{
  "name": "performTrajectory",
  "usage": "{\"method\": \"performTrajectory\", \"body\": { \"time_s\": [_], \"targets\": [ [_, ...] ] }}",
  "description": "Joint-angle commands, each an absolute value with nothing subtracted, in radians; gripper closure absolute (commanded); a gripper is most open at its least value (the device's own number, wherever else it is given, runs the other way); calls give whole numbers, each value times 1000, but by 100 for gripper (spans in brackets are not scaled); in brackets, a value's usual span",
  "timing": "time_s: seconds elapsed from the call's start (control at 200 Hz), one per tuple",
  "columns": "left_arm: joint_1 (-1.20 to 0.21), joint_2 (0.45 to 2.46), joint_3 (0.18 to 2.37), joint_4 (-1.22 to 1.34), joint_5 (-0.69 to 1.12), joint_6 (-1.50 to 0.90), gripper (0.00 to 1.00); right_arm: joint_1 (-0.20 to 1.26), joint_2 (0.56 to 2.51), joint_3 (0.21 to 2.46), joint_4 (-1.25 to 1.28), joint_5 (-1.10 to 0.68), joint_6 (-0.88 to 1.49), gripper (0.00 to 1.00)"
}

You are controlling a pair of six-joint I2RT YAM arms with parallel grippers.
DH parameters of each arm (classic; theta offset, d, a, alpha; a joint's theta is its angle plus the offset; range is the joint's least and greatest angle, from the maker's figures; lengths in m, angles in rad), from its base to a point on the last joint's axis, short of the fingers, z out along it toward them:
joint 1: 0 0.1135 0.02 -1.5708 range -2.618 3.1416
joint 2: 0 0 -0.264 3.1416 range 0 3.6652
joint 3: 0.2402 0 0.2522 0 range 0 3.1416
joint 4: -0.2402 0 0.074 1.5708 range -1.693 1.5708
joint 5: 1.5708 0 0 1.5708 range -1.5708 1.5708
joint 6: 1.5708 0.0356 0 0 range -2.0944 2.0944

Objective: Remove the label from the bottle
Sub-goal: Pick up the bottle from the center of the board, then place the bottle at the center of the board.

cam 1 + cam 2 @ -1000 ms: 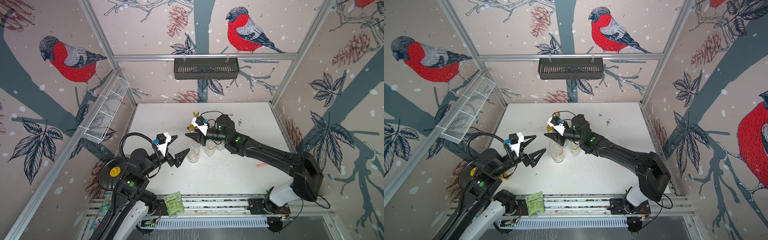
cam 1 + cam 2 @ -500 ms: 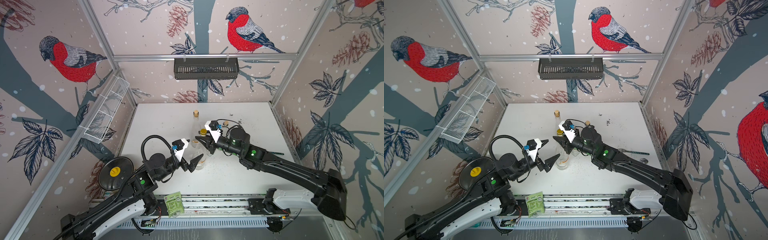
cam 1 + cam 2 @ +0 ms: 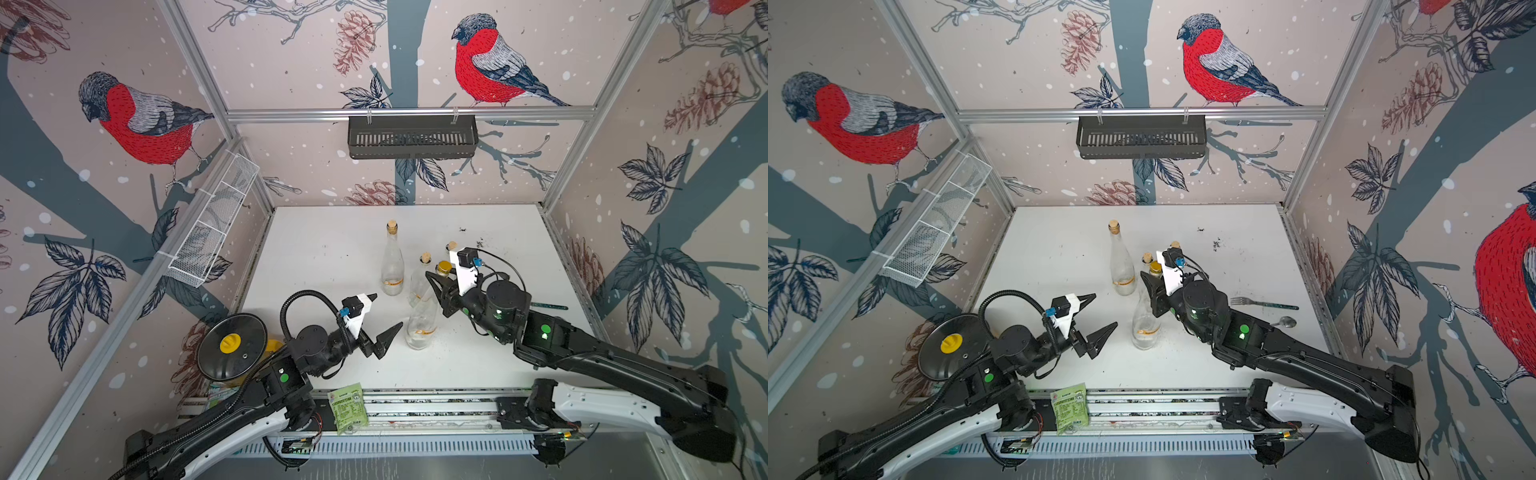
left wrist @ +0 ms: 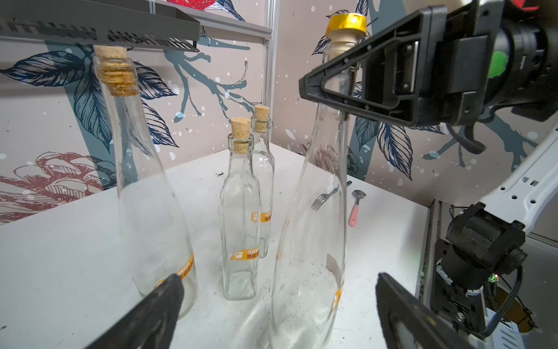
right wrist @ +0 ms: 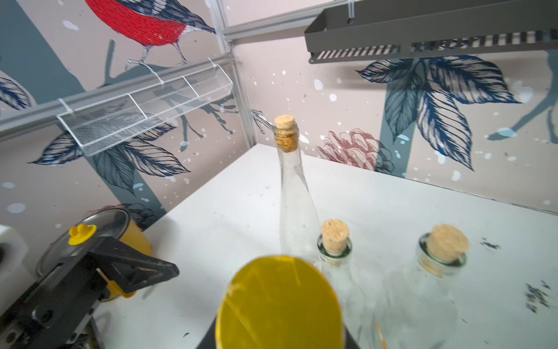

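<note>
A clear glass bottle [image 3: 420,322] [image 3: 1145,322] [image 4: 314,211] with a yellow cap [image 5: 279,302] is held tilted just above the white table. An orange label [image 4: 338,297] [image 3: 424,331] bands its lower body. My right gripper [image 3: 434,282] [image 3: 1148,282] is shut on the bottle's neck just under the cap; in the right wrist view the cap hides the jaws. My left gripper [image 3: 388,310] [image 3: 1105,310] [image 4: 279,281] is open, its fingers apart just to the left of the bottle, not touching it.
A tall corked bottle [image 3: 392,266] and two small corked bottles [image 4: 240,211] [image 4: 265,181] stand just behind. A fork [image 3: 1262,303] and spoon [image 3: 1283,322] lie at the right. A pot lid [image 3: 232,347] is at the near left, a green packet [image 3: 348,408] on the front rail.
The right gripper has come nearer and to the right and closed on the yellow-capped bottle's neck. The left gripper has moved right toward the bottle's base, staying open.
</note>
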State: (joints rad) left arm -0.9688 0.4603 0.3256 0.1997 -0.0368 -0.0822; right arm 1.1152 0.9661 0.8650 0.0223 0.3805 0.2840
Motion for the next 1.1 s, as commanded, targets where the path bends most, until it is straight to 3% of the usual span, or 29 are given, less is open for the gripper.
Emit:
{"method": "performTrajectory", "body": {
  "time_s": [0.0,0.485,0.54,0.625,0.75,1.001,1.096],
  "targets": [
    [-996,439,282,267,-79,-99,2,1154,940,872,-10,563,298,100],
    [-1143,595,106,563,-186,-55,2,1380,846,631,356,895,118,97],
    [-1143,618,98,599,-187,-54,2,1395,846,625,372,897,103,88],
    [-1143,655,94,637,-181,-51,2,1412,843,620,390,884,82,58],
    [-1143,709,104,664,-155,-52,1,1425,838,621,396,832,48,36],
    [-1143,740,103,673,-106,-55,2,1392,794,626,358,622,16,19],
    [-1143,743,102,665,-62,-43,2,1286,759,627,297,381,31,12]
  ]
}}
